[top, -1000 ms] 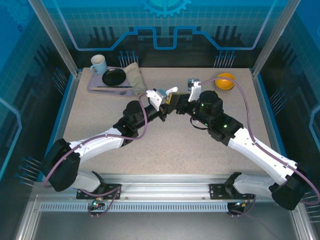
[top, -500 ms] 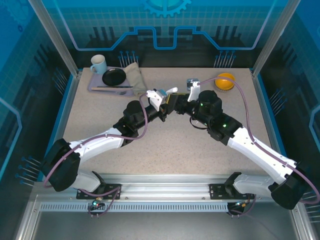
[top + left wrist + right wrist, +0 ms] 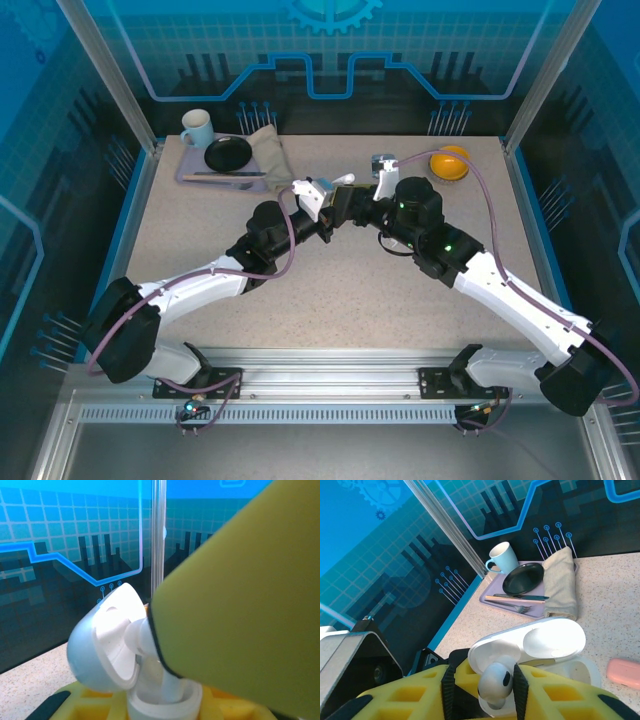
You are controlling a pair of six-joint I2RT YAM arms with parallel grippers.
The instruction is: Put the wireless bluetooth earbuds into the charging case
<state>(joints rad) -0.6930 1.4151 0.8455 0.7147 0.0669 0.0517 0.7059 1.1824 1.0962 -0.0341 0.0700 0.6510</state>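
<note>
In the left wrist view the white charging case (image 3: 165,702) stands upright between my left gripper's (image 3: 162,712) yellow fingers, lid (image 3: 102,642) hinged open. A white earbud (image 3: 170,677) has its stem down in the case. My right gripper's yellow finger (image 3: 240,605) looms over it. In the right wrist view the earbud (image 3: 496,680) sits in the open case (image 3: 552,640) between my right gripper's (image 3: 485,690) pads, touching the right pad with a gap on the left. Seen from the top, left gripper (image 3: 335,193) and right gripper (image 3: 355,198) meet over the table's middle rear.
A purple tray (image 3: 195,175) at the back left carries a mug (image 3: 196,128), black plate (image 3: 228,153), cutlery and folded cloth (image 3: 268,150). An orange bowl (image 3: 450,162) sits back right. A salmon-pink rounded object (image 3: 625,672) lies on the table beside the case.
The right gripper's jaws have spread apart and no longer pinch the earbud, and its wrist has drifted slightly toward the back. The left arm holds still with the case.
</note>
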